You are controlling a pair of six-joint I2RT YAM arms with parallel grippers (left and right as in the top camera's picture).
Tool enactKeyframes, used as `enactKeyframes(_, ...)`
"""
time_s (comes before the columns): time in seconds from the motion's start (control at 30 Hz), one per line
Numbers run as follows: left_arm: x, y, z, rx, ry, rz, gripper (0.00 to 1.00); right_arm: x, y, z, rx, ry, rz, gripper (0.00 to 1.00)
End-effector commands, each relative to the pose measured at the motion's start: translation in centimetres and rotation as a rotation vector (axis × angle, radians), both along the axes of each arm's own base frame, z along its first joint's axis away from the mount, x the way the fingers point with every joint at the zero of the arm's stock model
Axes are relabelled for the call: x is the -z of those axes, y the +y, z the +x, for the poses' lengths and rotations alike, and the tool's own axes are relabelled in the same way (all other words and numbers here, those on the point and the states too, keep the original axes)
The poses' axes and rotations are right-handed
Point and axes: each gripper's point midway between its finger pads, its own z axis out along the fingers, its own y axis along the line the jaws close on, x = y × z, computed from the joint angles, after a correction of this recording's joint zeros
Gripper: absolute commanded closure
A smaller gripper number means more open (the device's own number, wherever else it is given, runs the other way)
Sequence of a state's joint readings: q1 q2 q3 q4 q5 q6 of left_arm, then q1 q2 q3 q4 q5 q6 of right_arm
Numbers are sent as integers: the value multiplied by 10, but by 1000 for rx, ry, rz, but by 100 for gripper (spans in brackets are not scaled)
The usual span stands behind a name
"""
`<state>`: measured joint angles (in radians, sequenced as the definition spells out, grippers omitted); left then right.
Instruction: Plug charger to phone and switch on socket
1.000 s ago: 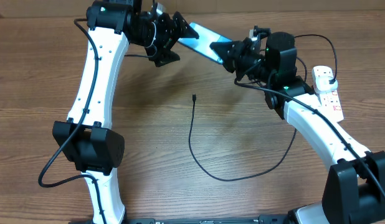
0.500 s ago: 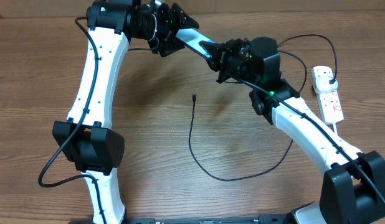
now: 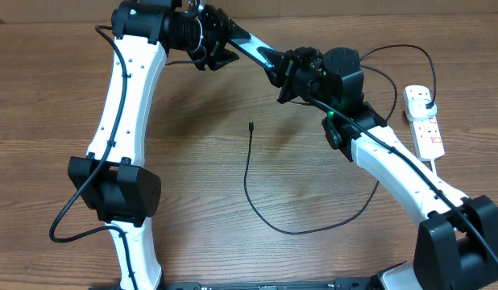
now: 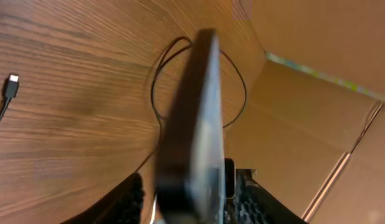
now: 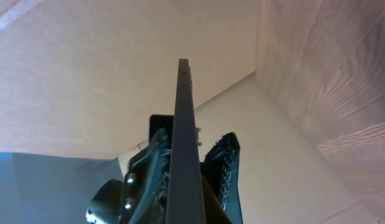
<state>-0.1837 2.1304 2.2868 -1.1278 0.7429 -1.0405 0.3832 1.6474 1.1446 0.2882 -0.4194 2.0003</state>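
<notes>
At left, black two-finger left gripper astride one end of slim, blue-screened, black-edged phone, held aloft; pinching or merely flanking, cannot tell. Below, on brown wooden table, long thin black charger, connector tip loose, unplugged. Further right, black right gripper clamped tight on phone's other end. Far right, white elongated socket. Risks: letting go on the right before the left bites, dropping phone; twisting it between two grips.

Robotics lab bench: wood-grain table, cardboard wall, white robot arms
</notes>
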Motion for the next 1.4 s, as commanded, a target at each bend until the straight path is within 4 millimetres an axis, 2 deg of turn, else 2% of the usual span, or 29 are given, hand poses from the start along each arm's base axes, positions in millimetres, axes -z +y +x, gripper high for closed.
enactKeyframes(0.0, -12, 2, 2, -63, 19, -15, 54, -25, 7, -1, -7, -54, 37, 96)
enactKeyframes(0.17, -12, 2, 2, -72, 30, -16, 58, -25, 12, -4, -13, -51, 39, 96)
enactKeyframes(0.63, -10, -1, 2, -82, 36, -6, 78, -25, 16, -7, -24, -51, 39, 96)
enactKeyframes(0.87, -6, 2, 6, -125, 44, 25, 96, -31, 16, -6, -19, -72, 49, 96)
enactKeyframes(1.07, -2, 6, 9, -172, 56, 52, 96, -34, 15, -5, -16, -85, 53, 95)
enactKeyframes(1.1, -2, 7, 10, -175, 55, 56, 96, -34, 15, -5, -17, -85, 53, 92)
enactKeyframes(1.27, 0, 9, 11, -175, 40, 74, 96, -33, 15, -5, -17, -83, 51, 66)
enactKeyframes(1.37, 0, 14, 13, -114, -38, 117, 96, -24, 15, -6, -18, -55, 27, 51)
